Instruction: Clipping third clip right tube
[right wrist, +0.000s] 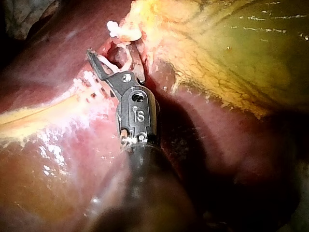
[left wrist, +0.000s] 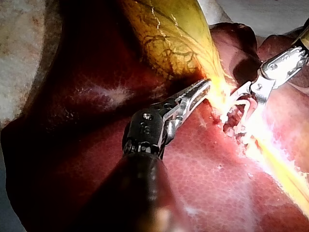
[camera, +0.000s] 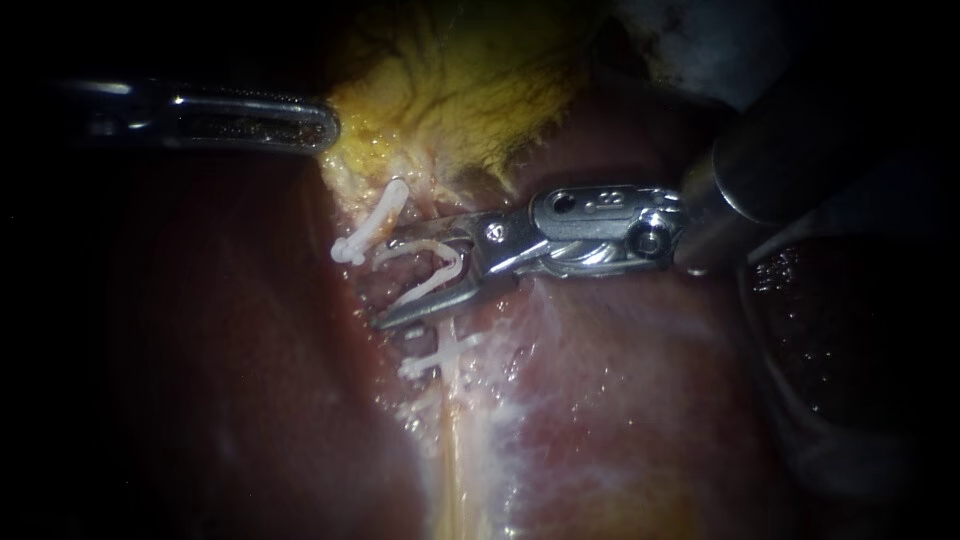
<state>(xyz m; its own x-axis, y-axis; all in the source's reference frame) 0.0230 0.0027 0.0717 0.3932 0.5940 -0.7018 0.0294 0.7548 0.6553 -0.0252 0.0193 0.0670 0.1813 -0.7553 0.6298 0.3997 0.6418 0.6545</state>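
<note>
My right instrument [camera: 385, 283] reaches in over the liver with its jaws standing wide apart. An open white clip [camera: 440, 268] is seated between them, touching both jaws, and straddles a pale tube [camera: 452, 420] just below the gallbladder [camera: 470, 90]. One closed white clip [camera: 368, 228] sits above the jaws beside this tube, and two more sit on the tube at and below the lower jaw. My left instrument [camera: 318, 126] is at the upper left with its jaws together on the gallbladder's yellow edge. The left wrist view shows that tip [left wrist: 205, 88] at the gallbladder's neck. In the right wrist view the clip-bearing jaws [right wrist: 113, 54] lie across the tube.
Red-brown liver [camera: 620, 400] surrounds the tube on both sides. A dark lobe [camera: 830, 330] lies under my right instrument's shaft. Whitish stripped tissue [camera: 500, 380] runs alongside the tube.
</note>
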